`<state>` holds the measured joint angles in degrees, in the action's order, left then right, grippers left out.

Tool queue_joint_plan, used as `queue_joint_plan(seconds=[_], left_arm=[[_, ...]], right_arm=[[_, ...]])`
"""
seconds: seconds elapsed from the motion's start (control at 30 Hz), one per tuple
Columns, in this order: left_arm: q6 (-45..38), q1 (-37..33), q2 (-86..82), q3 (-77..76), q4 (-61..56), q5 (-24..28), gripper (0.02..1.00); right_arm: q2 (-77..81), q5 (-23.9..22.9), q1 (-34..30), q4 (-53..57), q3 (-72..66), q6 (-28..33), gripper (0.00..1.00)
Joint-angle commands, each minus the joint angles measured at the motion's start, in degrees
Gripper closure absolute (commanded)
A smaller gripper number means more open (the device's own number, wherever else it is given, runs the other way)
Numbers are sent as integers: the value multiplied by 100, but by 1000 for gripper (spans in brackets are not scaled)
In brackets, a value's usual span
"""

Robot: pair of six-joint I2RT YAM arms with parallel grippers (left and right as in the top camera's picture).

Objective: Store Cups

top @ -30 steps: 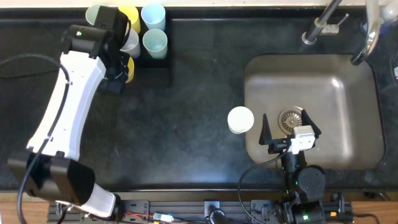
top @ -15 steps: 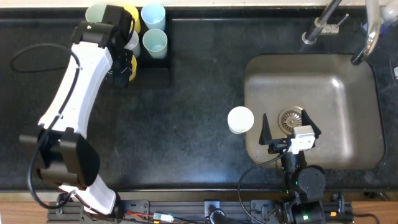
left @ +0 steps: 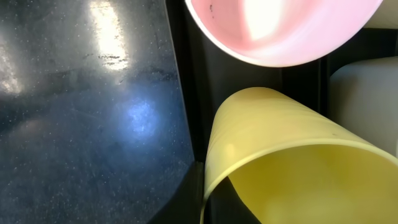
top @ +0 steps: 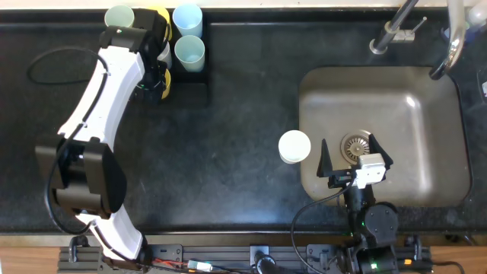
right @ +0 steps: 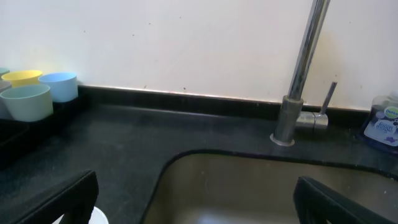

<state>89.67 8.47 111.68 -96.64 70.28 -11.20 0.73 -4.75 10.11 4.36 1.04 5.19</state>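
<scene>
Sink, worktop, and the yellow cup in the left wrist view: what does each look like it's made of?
Sink: likely stainless steel with a brushed finish, going by its grey metallic sheen and soft reflections.
Worktop: looks like polished dark stone or a stone-look composite. It is black, finely speckled, and shows glossy patches of glare.
Yellow cup: probably plastic with a smooth satin finish. The wall is thin and evenly coloured.

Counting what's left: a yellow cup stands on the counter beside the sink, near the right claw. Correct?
No. The top view shows that cup is white, not yellow; it stands on the counter beside the sink, near the right claw.
</scene>
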Motion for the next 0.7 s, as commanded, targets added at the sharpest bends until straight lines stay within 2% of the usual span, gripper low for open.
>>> queue_joint_plan(seconds=[0.03,0.2,0.3,0.43,0.6,0.63,0.67,0.7], left_arm=[[83,-133,120,26,-17,-149,982],[72,-199,175,26,-15,13,974],[61,-199,199,26,-17,24,921],[59,-199,236,26,-17,26,763],[55,-199,195,26,-13,105,698],[37,-199,85,26,9,109,654],[37,-188,-11,26,39,109,542],[37,-164,-138,26,76,105,487]], right_arm=[[-52,-17,-39,-28,-76,17,5],[-52,-17,-39,-28,-76,17,3],[-52,-17,-39,-28,-76,17,3],[-52,-17,-39,-28,-76,17,3],[-52,-17,-39,-28,-76,17,3],[-52,-17,-39,-28,-76,15,5],[-52,-17,-39,-28,-76,17,3],[-52,-17,-39,-28,-76,17,3]])
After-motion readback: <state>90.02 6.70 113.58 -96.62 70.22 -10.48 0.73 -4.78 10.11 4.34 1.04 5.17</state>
